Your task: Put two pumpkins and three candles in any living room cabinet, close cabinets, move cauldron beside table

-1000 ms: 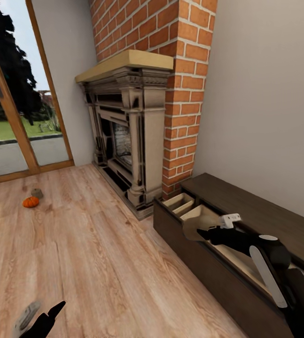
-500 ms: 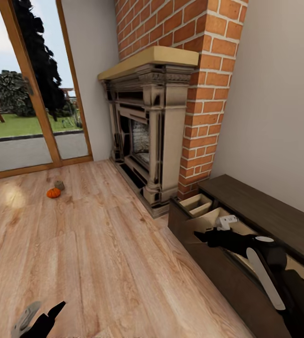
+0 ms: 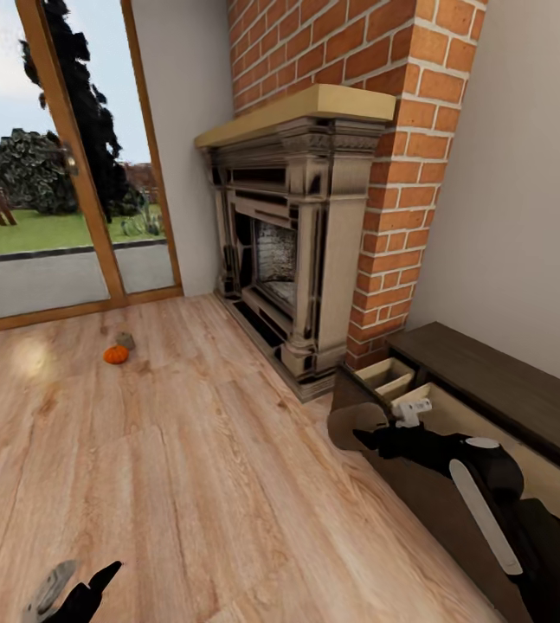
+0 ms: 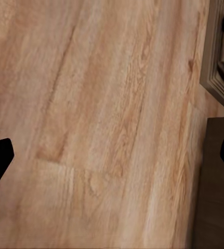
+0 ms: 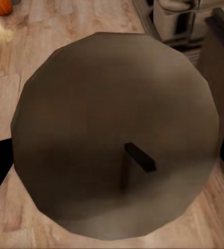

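While my left hand (image 3: 72,593) idles low over the bare floor (image 3: 184,484), its fingers spread wide with nothing between them in the wrist view, I keep it tucked out of the way because it has no job yet. Farther off on the boards, near the glass door (image 3: 63,173), one pumpkin (image 3: 116,355) sits touching a dull, stubby lump (image 3: 125,339) that I take for the other pumpkin; both are well apart from me and still to be fetched. Past the fireplace (image 3: 297,251), the cabinet (image 3: 505,389) stands with its drawer (image 3: 401,389) pulled out, ready to receive things. My right arm reaches forward toward that open end, and the right hand (image 3: 375,435) pinches a candle (image 5: 117,135), wick showing, just at the drawer's outer front, I judge for dropping it in.
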